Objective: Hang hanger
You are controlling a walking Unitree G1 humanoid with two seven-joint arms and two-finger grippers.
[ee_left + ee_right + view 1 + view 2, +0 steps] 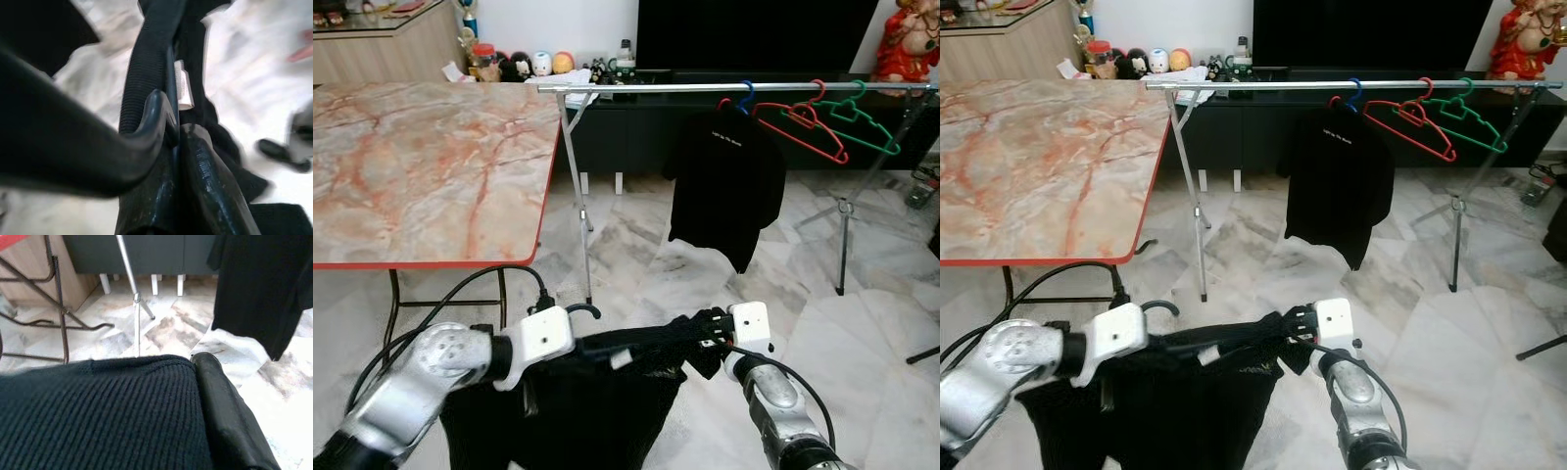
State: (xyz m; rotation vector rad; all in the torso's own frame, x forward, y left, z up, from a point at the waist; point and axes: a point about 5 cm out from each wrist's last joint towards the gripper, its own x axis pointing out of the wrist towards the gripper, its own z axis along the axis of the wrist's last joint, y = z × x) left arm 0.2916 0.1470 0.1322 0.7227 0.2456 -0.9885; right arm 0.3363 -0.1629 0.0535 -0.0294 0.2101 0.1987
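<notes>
Both grippers, left [576, 345] and right [703, 338], are clamped on a shirt-laden hanger [584, 310], held level between them for carrying; the rail [724, 88] stands well ahead.

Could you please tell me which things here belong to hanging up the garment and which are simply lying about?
For the job:
- black garment on its hanger
- left gripper and right gripper, both holding it
- clothes rail

Lying about:
- marble table
- hung black shirt
- red hanger
- green hanger
</notes>
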